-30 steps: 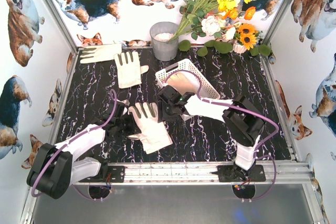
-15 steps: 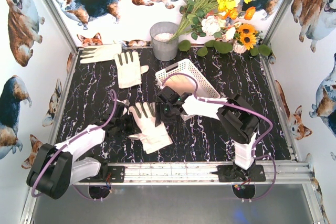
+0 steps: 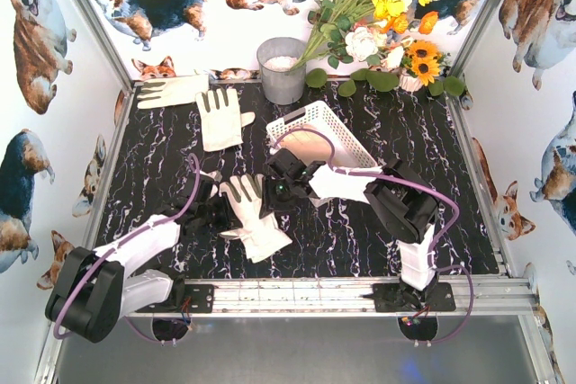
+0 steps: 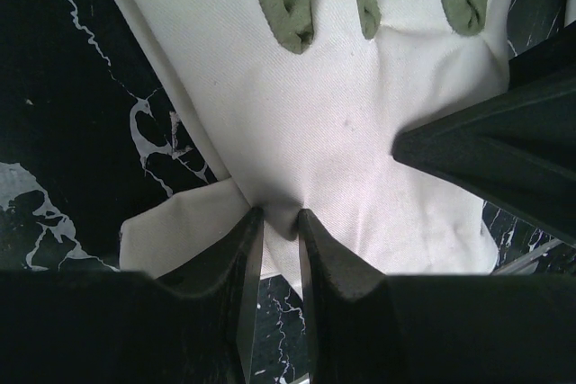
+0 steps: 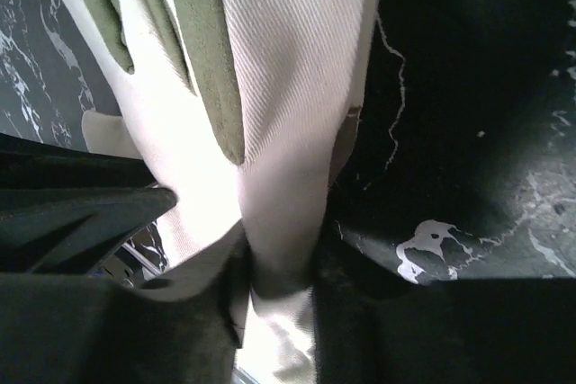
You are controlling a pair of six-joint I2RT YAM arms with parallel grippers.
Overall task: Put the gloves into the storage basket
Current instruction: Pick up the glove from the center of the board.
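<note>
Black marbled table [image 3: 346,240], cream glove [image 3: 258,222]

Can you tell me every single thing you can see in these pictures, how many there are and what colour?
gloves: three, cream-white with grey-green finger patches; one flat at the far left, a corner glove beside it, the middle glove between the arms.
storage basket: one, white lattice, mid-table; something pale peach inside.
bucket: one, grey, by the back wall.
flowers: one bunch, yellow, white and orange, back right.
corgi pictures: many, on the white walls.
table: one, black with white veins.
left gripper: black, pinching the middle glove's edge.
right gripper: black, closed on the middle glove's fabric.
</note>
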